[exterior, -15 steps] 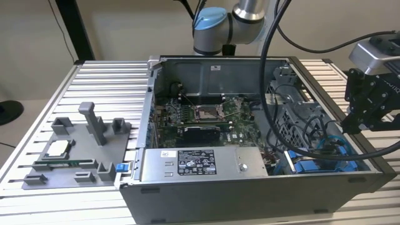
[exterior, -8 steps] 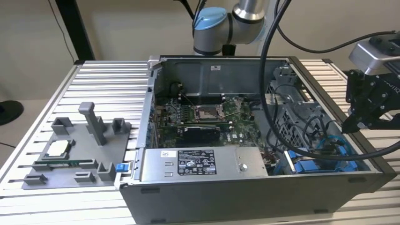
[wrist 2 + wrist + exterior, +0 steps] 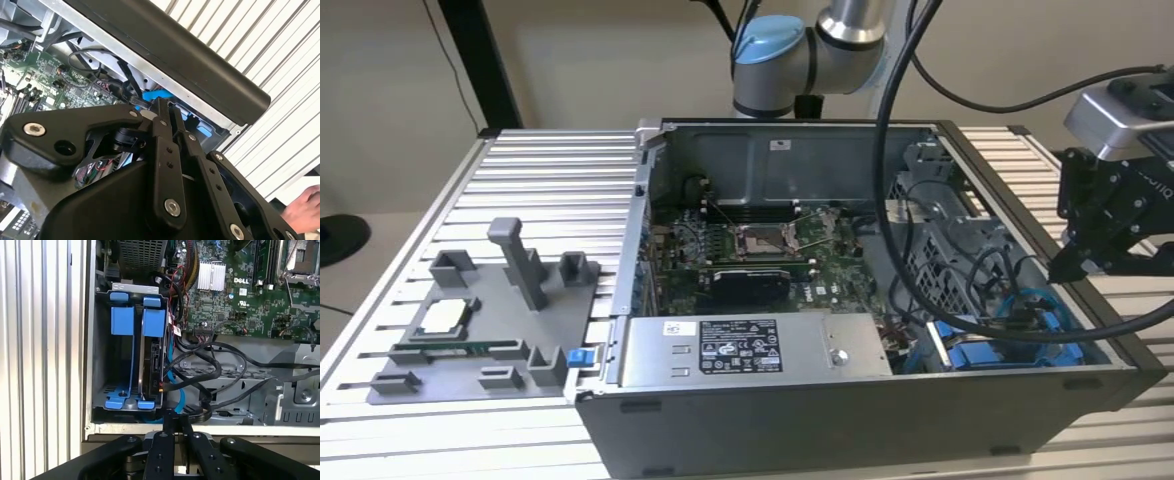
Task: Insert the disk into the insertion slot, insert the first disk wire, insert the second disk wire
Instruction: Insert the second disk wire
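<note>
Item: open desktop computer case (image 3: 854, 420), grey sheet metal, on a ribbed aluminium table (image 3: 547, 165).
- Motherboard (image 3: 250, 300): one, green, densely populated, with one finned silver heat sink (image 3: 211, 276). Print is present but not transcribed.
- Power-supply box (image 3: 841, 335): one, grey metal, with a white printed label.
- Drive bay (image 3: 102, 340): bare metal cage with two bright blue plastic pull tabs side by side.
- The disk (image 3: 151, 365) (image 3: 987, 355): stands on edge in the bay under one blue tab, seated in its slot. A blue cable (image 3: 175, 390) and black cables run past its near end; whether they are plugged in cannot be told.
- Gripper (image 3: 175, 415) (image 3: 1067, 268) (image 3: 159, 101): black, bolted linkages, fingers drawn together with nothing visibly between them, poised at the case rim just beside the bay.
- Fixture plate (image 3: 520, 335): one, matte grey plastic with upright posts.
</note>
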